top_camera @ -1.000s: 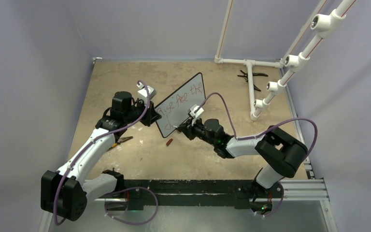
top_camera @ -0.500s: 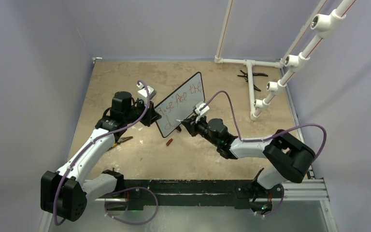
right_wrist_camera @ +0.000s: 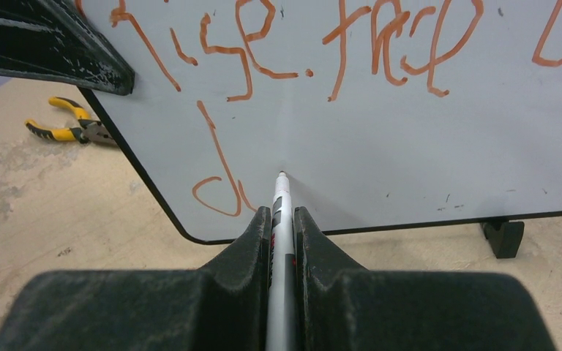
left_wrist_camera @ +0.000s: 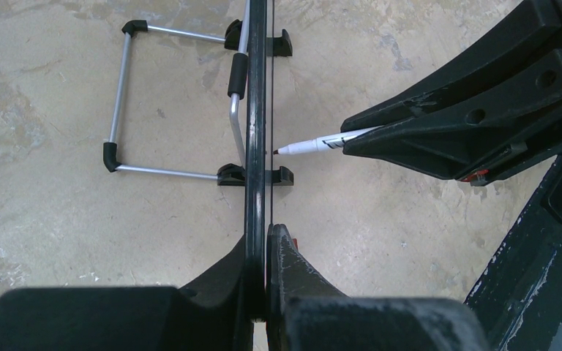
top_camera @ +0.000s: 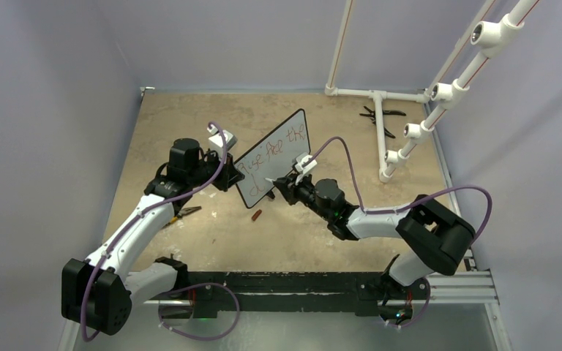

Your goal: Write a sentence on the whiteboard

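Over on the left, yellow-handled pliers point(top_camera: 183, 213) lie on the tan table point(top_camera: 190, 124) beside the left arm. The left gripper point(top_camera: 234, 176) is clamped tight on the left edge of the whiteboard point(top_camera: 274, 157). The left wrist view shows the fingers point(left_wrist_camera: 285, 270) pinching the black frame edge-on. The board stands upright on its little black feet near the middle of the table, set on a diagonal, with its wire stand point(left_wrist_camera: 124, 110) folded out behind.

Across its white face runs the sentence point(top_camera: 274, 151) in red. There is a full top line, and only a "d" and a short stroke in the lower left corner. A small red cap point(top_camera: 257, 215) sits on the table just in front of the board.

Now the marker point(right_wrist_camera: 282, 219): its tip is right at the board, beside that lower stroke, touching or a hair off, hard to call. The right gripper point(top_camera: 282, 187) squeezes the marker's barrel between both fingers.

Far right, black pliers point(top_camera: 379, 117) lie by a white pipe frame point(top_camera: 380, 95).
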